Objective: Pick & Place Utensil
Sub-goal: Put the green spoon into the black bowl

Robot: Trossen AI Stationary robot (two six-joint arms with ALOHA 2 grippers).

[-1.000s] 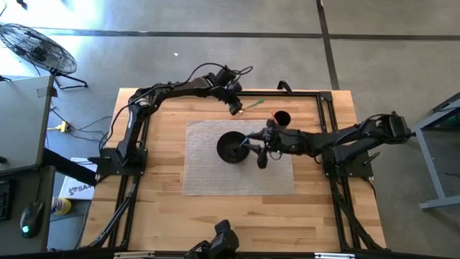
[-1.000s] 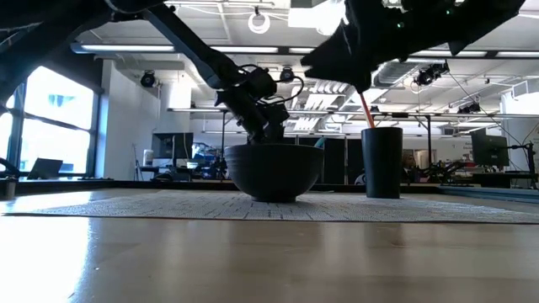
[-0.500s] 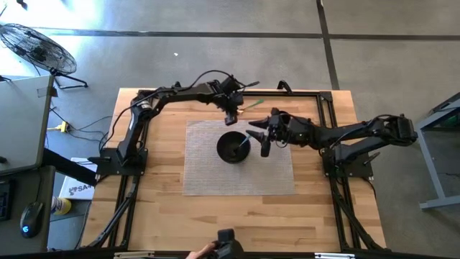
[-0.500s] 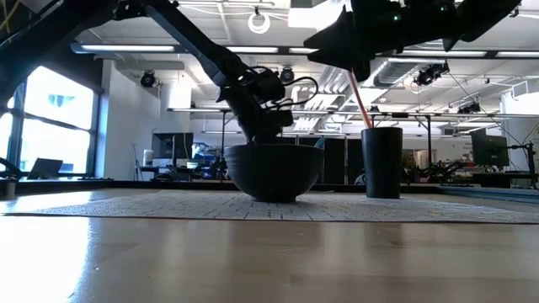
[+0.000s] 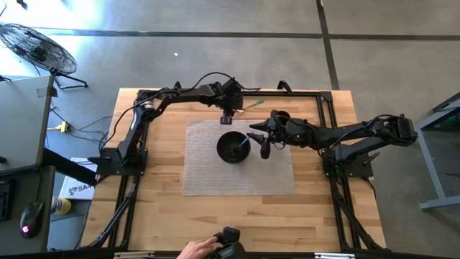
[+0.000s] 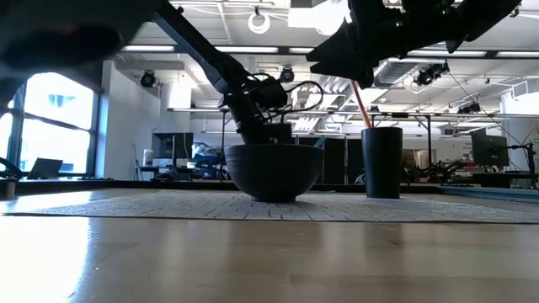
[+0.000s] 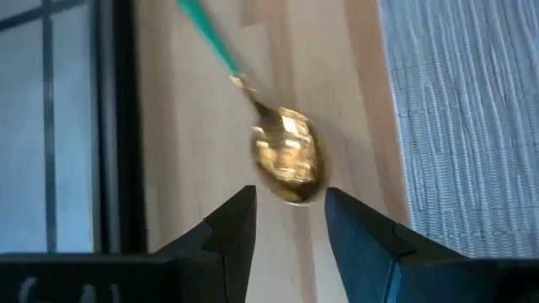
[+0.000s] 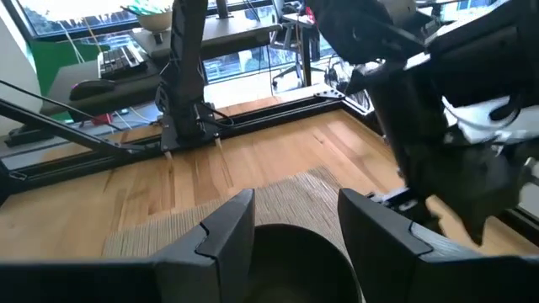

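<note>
The left arm reaches across the far side of the surface (image 5: 165, 208), its left hand (image 5: 226, 117) just behind the black bowl (image 5: 232, 147), fingers parted and empty above the green-handled gold spoon (image 7: 285, 156), which lies on bare wood beside the grey mat (image 5: 215, 176). The right arm stretches in level, its right hand (image 5: 260, 137) open and empty just beside the bowl, near the dark cup (image 6: 381, 162).
</note>
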